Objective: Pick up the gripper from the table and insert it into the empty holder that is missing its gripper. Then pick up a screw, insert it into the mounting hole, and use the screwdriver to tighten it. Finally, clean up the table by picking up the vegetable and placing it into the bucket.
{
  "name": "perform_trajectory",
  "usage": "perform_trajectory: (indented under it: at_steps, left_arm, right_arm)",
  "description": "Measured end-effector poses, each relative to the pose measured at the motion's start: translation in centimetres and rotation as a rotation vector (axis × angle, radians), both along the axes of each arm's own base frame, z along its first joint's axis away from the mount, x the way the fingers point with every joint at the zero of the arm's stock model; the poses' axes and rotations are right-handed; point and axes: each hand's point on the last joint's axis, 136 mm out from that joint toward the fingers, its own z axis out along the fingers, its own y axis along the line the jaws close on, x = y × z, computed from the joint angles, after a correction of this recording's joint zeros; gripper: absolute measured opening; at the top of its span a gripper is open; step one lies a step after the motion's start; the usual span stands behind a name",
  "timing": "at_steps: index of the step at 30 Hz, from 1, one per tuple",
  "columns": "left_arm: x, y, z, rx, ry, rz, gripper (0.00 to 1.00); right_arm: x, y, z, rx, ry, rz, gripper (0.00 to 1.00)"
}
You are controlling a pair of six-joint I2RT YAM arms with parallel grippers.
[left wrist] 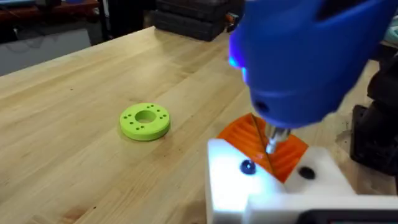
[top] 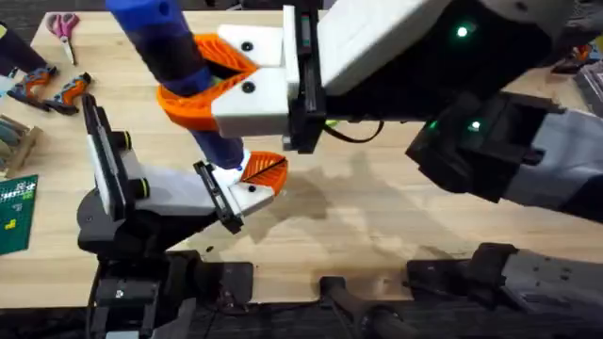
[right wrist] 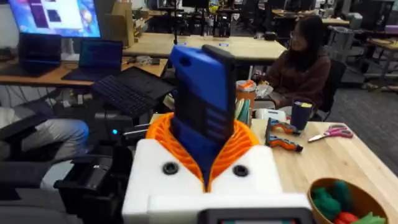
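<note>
My arms are black and grey. At the upper centre of the overhead frame my right gripper (top: pixel 212 80) has white finger blocks with black screws and orange ribbed pads (top: pixel 193 104). Green lights (top: pixel 462 33) glow at the upper right.

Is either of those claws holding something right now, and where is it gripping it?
The right gripper holds the blue screwdriver around its body, tip pointing down.
</note>
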Motion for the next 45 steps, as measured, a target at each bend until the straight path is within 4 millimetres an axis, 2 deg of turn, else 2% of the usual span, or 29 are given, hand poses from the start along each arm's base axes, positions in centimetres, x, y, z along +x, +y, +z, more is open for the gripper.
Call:
perform_trajectory:
  at_steps: [12,45]
  left_arm:
    - [0.0,0.0,0.0,0.0,0.0,0.0,0.009]
    - [0.0,0.0,0.0,0.0,0.0,0.0,0.009]
  right_arm:
    - [0.3,0.6,-1.1,-0.022,-0.038,-0.004,0.026]
    - [0.5,0.5,-1.2,-0.023,-0.033,-0.01,0.026]
